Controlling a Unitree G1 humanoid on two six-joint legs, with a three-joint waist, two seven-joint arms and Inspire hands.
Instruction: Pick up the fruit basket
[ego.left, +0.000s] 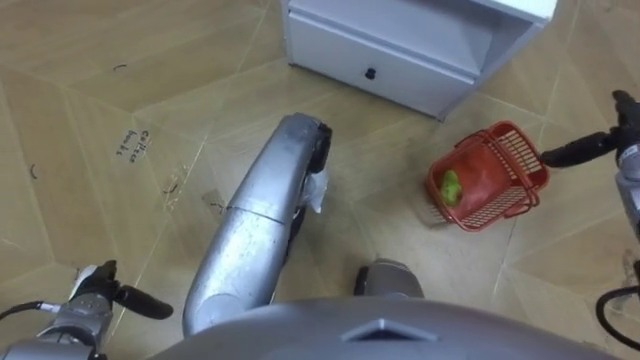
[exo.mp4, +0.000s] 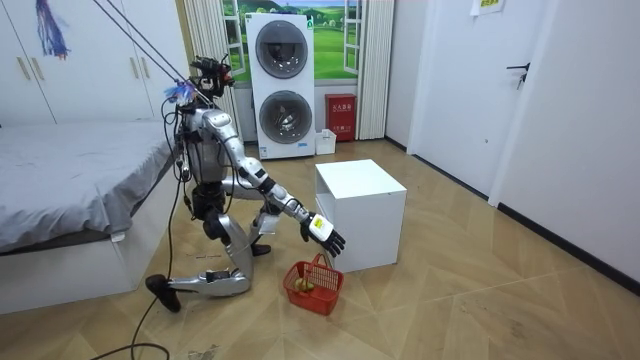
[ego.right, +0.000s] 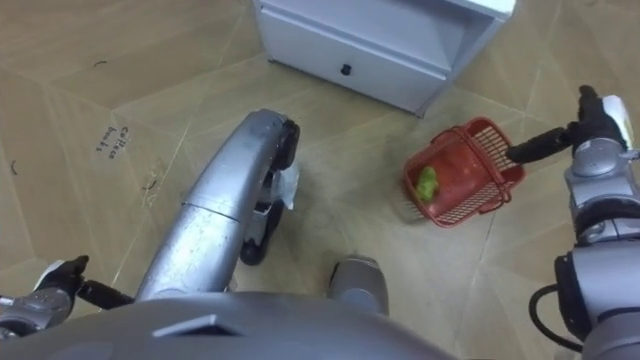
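wood floor (ego.left: 100, 100); red basket (ego.left: 490, 175), white cabinet (ego.left: 400, 50)

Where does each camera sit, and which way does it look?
Left eye view: on the robot's head, looking down at the floor: basket, cabinet; a leg, left hand and right hand show.
Right eye view: beside it, same downward scene.
Room view: stands across the room, facing the whole kneeling robot by the bed.
All three share basket, cabinet and right hand.

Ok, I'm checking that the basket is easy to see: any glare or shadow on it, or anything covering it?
Left eye view: even light, no glare on the fruit basket, green fruit plain inside it. Right eye view: the same, right hand at its edge, covering little. Room view: basket sits uncovered by the shaded side of the white cabinet.
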